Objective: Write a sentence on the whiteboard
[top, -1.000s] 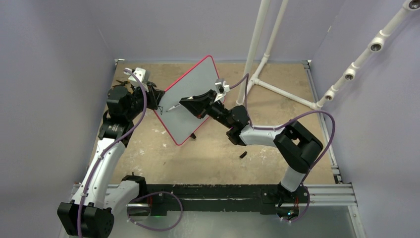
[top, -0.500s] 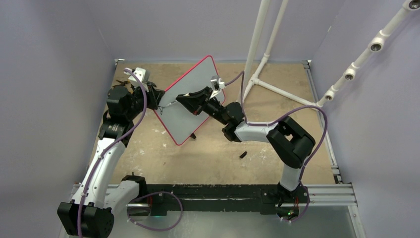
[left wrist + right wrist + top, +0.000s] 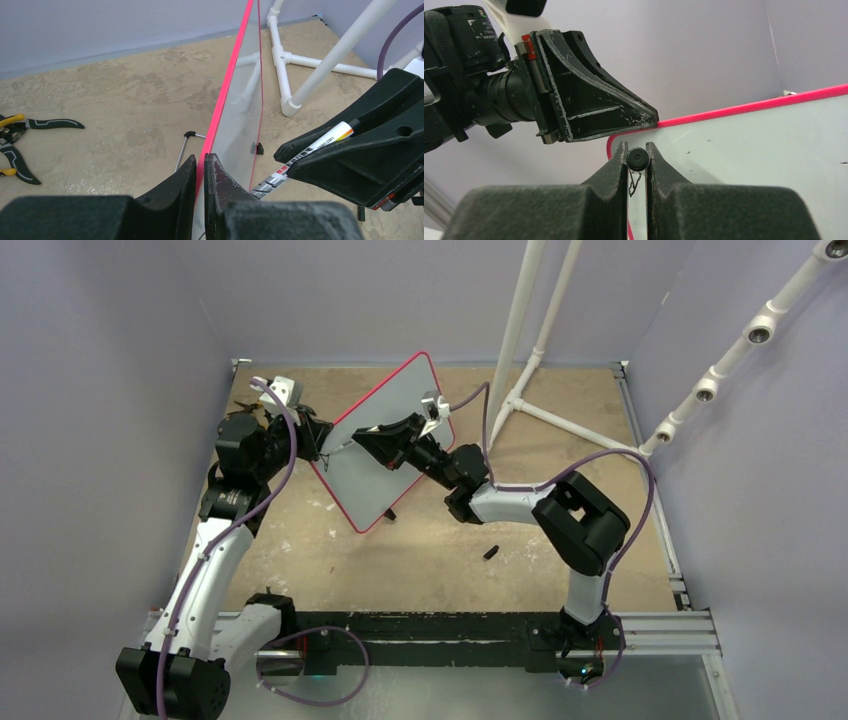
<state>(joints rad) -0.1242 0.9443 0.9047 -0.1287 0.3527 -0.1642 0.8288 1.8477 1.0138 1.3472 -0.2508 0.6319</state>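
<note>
The whiteboard (image 3: 385, 445) stands tilted on its edge, white face with a red-pink rim. My left gripper (image 3: 322, 448) is shut on the rim at the board's left edge; the left wrist view shows both jaws (image 3: 200, 159) pinching the pink rim (image 3: 227, 90). My right gripper (image 3: 362, 440) is shut on a white marker (image 3: 320, 145), whose tip rests against the board's face near that left corner. The right wrist view looks down the marker's round black end (image 3: 637, 158), held between the fingers. Of the sentence, only a short black stroke (image 3: 633, 184) shows under the marker.
A white pipe frame (image 3: 520, 360) rises behind the board on the right. Yellow-handled pliers (image 3: 15, 145) lie on the tabletop at far left. A small black piece (image 3: 491, 552) lies in front of the right arm. Under the board is a thin metal leg (image 3: 184, 150).
My right gripper has carried the marker leftward across the board's face toward the left corner. The left gripper and the board have stayed put.
</note>
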